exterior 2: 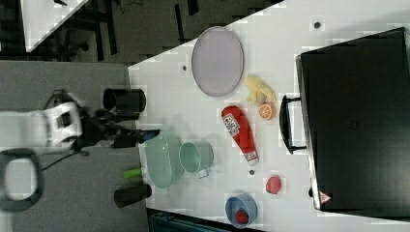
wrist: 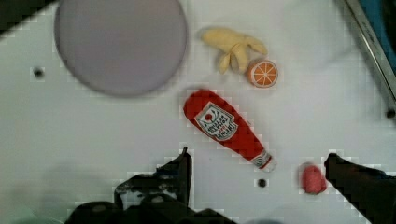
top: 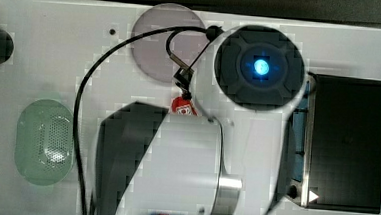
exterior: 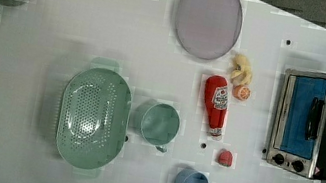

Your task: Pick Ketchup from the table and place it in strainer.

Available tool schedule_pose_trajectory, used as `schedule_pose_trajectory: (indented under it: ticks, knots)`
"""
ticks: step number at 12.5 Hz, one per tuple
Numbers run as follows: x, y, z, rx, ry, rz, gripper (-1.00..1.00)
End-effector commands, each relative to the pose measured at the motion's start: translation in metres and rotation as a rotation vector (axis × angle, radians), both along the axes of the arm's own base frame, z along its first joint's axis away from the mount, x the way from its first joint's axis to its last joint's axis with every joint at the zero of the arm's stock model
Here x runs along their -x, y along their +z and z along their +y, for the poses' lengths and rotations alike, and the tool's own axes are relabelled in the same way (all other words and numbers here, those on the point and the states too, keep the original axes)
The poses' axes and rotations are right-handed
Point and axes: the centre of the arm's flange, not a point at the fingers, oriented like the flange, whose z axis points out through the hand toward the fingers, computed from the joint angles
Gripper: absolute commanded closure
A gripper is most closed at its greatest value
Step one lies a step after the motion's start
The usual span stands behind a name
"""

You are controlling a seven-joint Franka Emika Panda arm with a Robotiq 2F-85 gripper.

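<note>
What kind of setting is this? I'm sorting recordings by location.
Probably a lab tabletop staged as a toy kitchen: a white table with bolt holes, a toaster oven, and play food such as the Ketchup beside a strainer.

Top view: straight down, close above the arm (top: 195,153), table (top: 57,39) beneath. Left view: down from higher, whole table, toaster oven (exterior: 308,122) at 3 o'clock. Right view: steep, farther back, floor at top left. Wrist view: nearest, downward. Shared by all: grey plate (wrist: 119,44).
</note>
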Motion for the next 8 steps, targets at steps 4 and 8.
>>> schedule_pose_trajectory:
  ticks: [4,8]
  knots:
    - [-0.010,-0.126,0.013,-0.034,0.733,-0.018,-1.00]
    - [0.001,-0.197,0.018,-0.027,0.778,-0.038,-1.00]
